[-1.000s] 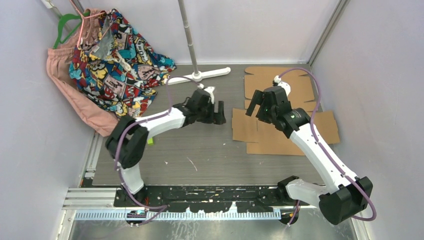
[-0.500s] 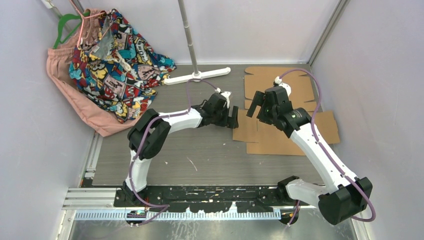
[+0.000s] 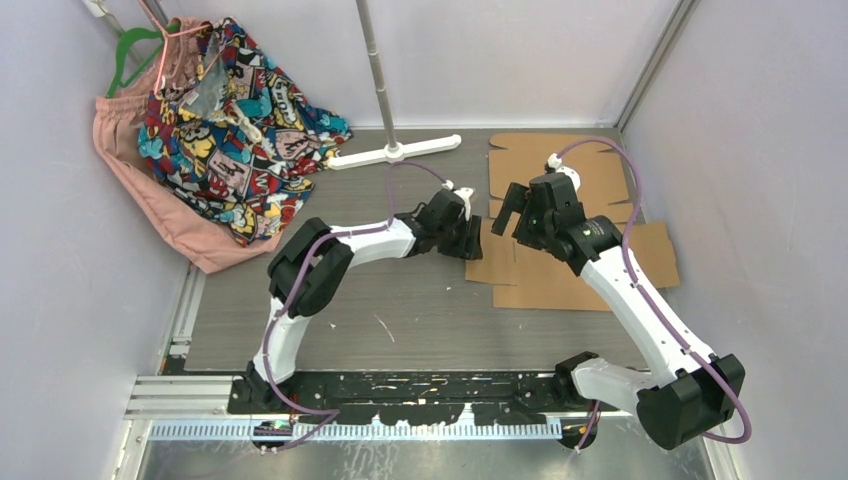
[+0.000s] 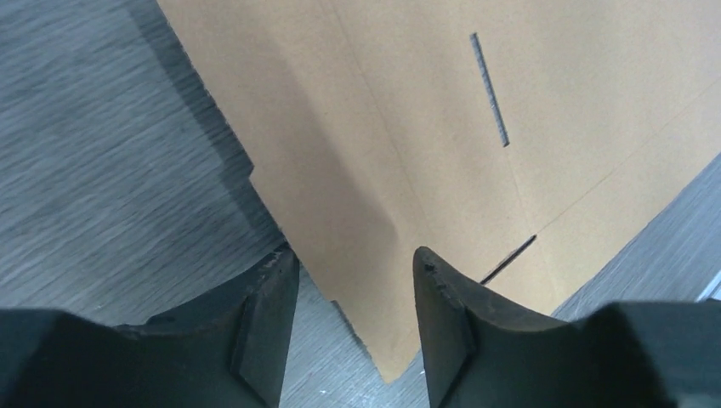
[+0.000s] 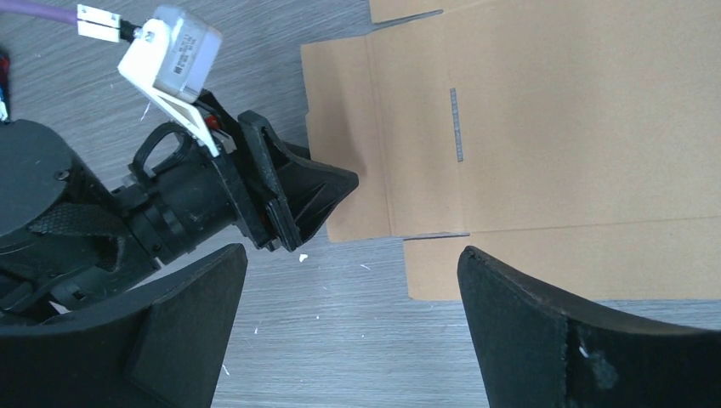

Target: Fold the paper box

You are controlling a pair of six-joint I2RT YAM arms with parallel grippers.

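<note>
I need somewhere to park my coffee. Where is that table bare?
Barest: the grey table in front, between the left arm, the paper box and the black rail. A smaller strip lies between the clothes and the left arm. Crowded: back right, where the left gripper and right gripper stand at the paper box's edge.

The left arm (image 3: 375, 240) and right arm (image 3: 640, 300) have white shells between bulky black joints, each trailed by a purple cable (image 5: 38, 12). A white camera (image 5: 173, 40) on a bracket tops the left wrist. Fingers (image 5: 527, 331) are matte black wedges.
</note>
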